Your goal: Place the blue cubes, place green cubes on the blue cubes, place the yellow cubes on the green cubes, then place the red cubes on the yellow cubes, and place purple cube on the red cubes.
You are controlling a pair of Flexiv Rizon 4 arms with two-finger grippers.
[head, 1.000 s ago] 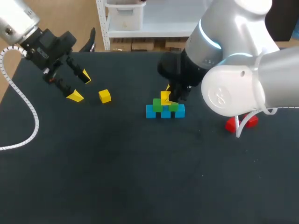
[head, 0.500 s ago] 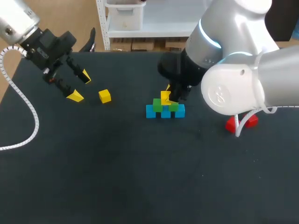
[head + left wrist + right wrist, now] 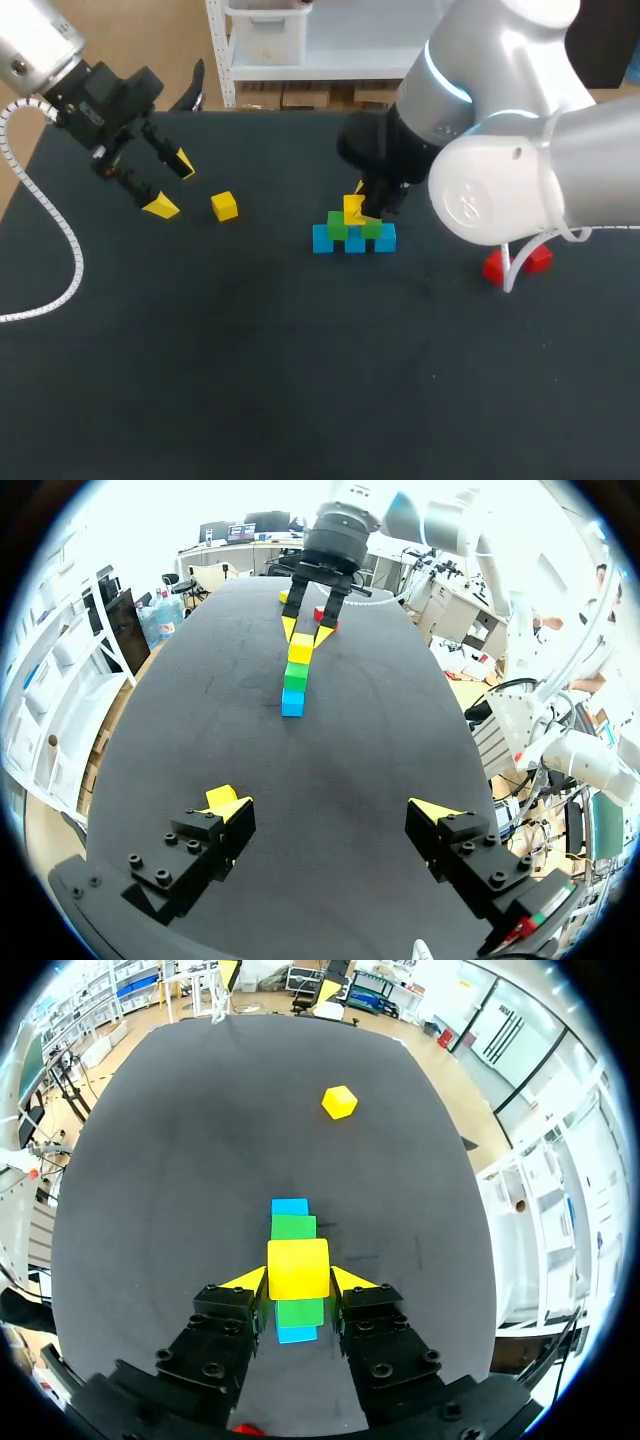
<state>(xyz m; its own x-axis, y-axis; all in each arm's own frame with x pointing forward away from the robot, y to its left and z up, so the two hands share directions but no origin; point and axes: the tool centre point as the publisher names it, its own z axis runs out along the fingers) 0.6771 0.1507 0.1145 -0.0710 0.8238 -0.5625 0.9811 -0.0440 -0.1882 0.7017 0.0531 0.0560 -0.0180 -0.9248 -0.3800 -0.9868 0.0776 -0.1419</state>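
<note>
Change: nothing you could call a move; both arms and every cube lie as they did a second ago.
Left fingers [image 3: 160, 207]: spread wide and empty, raised over the left rear of the desk [image 3: 200, 380].
Loose yellow cube [image 3: 224, 206]: on the desk just to the right of the left fingers and well apart from the stack. Your left arm is by far the nearer to it.
Blue cubes [image 3: 353, 241]: three, slightly apart, in a row that runs left to right in the head view.
Green cubes [image 3: 337, 226]: two, side by side on the blue row.
Held yellow cube [image 3: 298, 1269]: pinched from two sides by the right fingers [image 3: 245, 1278], over the middle of the green pair. You cannot tell whether it already rests on them.
Next move, as a judgement: it turns on that cube sitting square on the green pair, so let go evenly and lift straight up.
Red cubes [image 3: 538, 258]: two on the desk at the right, partly hidden by your right arm.
Materials: small, plain, sharp-edged cubes that look hard, on a dark matte desk.
</note>
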